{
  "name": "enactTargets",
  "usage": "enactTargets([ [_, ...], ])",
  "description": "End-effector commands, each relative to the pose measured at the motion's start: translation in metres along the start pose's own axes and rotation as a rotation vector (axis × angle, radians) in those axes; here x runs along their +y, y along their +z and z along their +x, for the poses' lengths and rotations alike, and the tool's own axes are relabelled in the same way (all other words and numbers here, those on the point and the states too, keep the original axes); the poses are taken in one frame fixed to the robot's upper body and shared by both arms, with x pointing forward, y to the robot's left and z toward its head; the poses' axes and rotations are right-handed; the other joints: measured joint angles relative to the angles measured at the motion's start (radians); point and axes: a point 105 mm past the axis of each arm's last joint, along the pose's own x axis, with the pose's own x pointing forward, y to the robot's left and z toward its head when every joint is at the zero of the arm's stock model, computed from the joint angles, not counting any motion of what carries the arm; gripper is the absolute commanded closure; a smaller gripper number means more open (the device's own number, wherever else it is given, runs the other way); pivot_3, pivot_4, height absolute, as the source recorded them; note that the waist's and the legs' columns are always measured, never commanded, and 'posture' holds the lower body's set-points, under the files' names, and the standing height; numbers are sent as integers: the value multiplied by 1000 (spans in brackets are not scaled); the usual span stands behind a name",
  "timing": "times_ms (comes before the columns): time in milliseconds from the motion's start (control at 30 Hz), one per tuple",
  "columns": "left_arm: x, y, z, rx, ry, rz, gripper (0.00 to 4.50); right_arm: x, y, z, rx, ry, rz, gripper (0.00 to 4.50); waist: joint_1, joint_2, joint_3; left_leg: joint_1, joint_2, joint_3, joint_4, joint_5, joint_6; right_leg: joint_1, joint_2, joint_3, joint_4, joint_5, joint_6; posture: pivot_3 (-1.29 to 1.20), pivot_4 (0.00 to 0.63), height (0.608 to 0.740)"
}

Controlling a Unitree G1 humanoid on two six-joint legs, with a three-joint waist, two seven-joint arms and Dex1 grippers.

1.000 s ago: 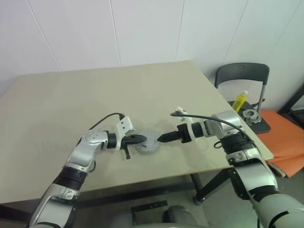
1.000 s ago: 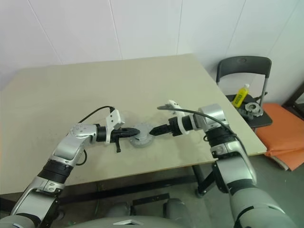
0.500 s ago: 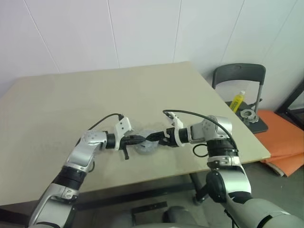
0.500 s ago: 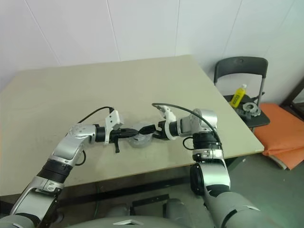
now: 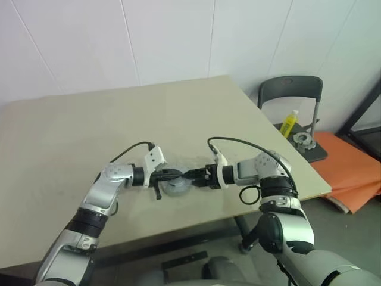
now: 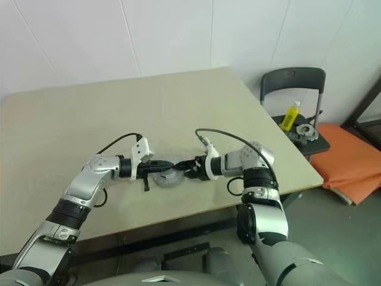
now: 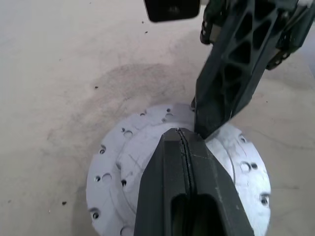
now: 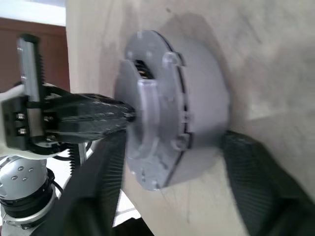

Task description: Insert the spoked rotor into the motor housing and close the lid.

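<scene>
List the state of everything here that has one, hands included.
lid, lying flat on the motor housing, covering it.
motor housing, upright on the table, covered.
left hand, shut, poised over the lid's middle.
right hand, open, fingers either side of the housing; contact unclear.
yellow bottle, upright on the chair.

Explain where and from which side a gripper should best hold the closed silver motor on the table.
Grip the motor by its round side wall, fingers coming in level from the side and straddling it. It lies flat on the table, so its flat top offers little to pinch, and the right hand's fingers are already either side of its wall.
</scene>
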Motion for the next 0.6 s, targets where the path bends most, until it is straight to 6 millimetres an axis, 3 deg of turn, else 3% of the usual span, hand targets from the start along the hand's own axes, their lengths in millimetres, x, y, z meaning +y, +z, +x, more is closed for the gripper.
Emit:
enactTargets([
  [33, -8, -35, 2, 123, -19, -70, 4500, 33, -2, 11, 39, 140, -24, 2486, -2, 0, 0, 0, 0, 0, 0, 0, 0, 0, 0, 0, 0, 0, 0, 0, 0, 740],
  [133, -9, -34, 2, 123, -20, -69, 4500, 31, 0, 8, 35, 136, -15, 3084, -3, 2, 1, 1, 0, -2, 0, 0, 0, 1, 4, 3, 0, 0, 0, 0, 0, 740],
  [333, -4, -28, 2, 85, 17, -63, 4500, 27, 1, 5, 31, 127, 4, 3169, -2, 3, 0, 3, 0, -8, 2, 0, 0, 4, 13, 10, 1, -1, -3, 0, 0, 740],
  [467, 25, 6, -3, -118, 169, -150, 4500, 21, -1, 6, 22, 108, 16, 3169, 1, 3, 1, 1, 0, -9, 2, 0, 0, 3, 13, 10, 0, 0, 0, 0, 0, 740],
  [600, 72, 55, -32, -421, 351, -365, 4500, 16, 0, 9, 1, 96, 34, 3169, -1, 1, 2, -2, 0, -12, 5, 0, 0, 0, 15, 10, 2, 0, 0, 0, 0, 740],
])
